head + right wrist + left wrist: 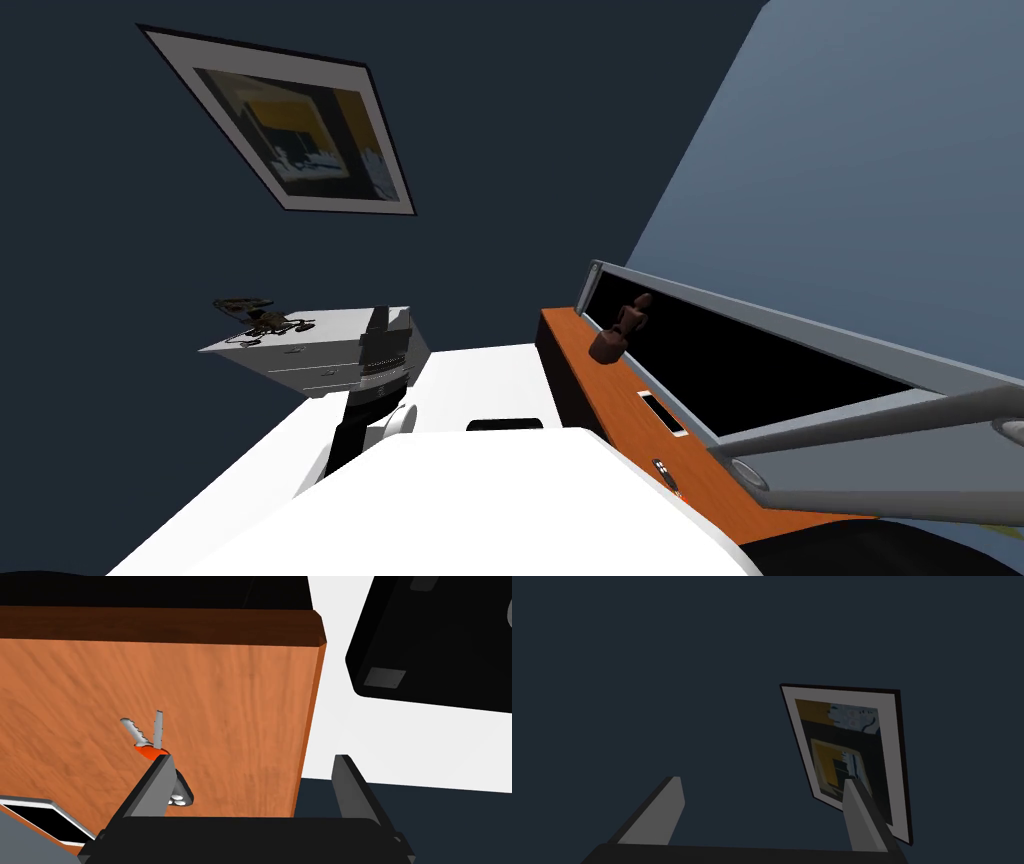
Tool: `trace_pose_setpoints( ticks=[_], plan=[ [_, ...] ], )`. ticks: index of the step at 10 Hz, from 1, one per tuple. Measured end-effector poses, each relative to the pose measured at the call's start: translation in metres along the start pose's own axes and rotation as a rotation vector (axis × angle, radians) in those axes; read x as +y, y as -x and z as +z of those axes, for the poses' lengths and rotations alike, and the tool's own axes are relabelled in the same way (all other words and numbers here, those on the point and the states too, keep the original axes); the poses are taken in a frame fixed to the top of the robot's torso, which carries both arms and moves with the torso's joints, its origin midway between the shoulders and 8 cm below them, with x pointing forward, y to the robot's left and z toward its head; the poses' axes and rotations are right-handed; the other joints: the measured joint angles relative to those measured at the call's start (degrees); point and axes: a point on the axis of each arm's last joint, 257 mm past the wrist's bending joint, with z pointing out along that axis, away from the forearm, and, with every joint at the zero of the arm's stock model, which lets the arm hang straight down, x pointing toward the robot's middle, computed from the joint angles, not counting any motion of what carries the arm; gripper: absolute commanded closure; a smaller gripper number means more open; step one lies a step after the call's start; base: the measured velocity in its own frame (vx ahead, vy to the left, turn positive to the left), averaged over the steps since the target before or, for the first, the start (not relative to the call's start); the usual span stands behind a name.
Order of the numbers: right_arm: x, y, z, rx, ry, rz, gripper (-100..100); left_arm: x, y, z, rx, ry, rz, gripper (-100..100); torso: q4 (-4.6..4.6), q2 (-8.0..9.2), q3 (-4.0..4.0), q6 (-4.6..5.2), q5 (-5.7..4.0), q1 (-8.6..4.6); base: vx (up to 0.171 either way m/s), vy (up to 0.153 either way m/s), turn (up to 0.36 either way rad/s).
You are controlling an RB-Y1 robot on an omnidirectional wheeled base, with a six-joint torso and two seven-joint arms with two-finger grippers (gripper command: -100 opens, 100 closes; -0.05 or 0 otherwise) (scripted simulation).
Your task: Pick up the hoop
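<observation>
Jaws on left and right stand wide, empty — the right pair over a wooden top (225,701), near keys (145,738).

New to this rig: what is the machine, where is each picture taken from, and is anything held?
It is a two-armed robot in a simulated house. One picture comes from its head, looking down; the other two from cameras on its wrists. The left hand is open and empty. The right hand, also open and empty, hangs over a wooden top where keys on an orange-red fob lie near one fingertip. The head view shows a brown figurine there too, before a black screen.
</observation>
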Motion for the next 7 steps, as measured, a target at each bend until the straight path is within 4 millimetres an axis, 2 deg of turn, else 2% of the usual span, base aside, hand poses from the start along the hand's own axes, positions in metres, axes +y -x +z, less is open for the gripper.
trace_pose_setpoints(
  ticks=[2, 4, 7],
  plan=[
    [-0.013, -0.031, -0.009, 0.065, -0.022, -0.013, -100, 0.0, 0.0, 0.0, 0.0, 0.0, 0.0, 0, -0.02, -0.13, -0.07, 0.0, -0.03, -0.15, 0.144, -0.036, 0.064],
    [-0.024, -0.047, -0.014, 0.1, -0.04, -0.017, -100, 0.0, 0.0, 0.0, 0.0, 0.0, 0.0, 0, 0.01, 0.03, 0.02, 0.01, -0.02, -0.08, 0.106, -0.03, 0.051],
    [-0.027, -0.083, -0.025, 0.173, -0.042, -0.014, -100, 0.0, 0.0, 0.0, 0.0, 0.0, 0.0, 0, -0.06, -0.24, -0.14, 0.0, -0.05, -0.27, 0.165, -0.064, 0.062]
  ],
)
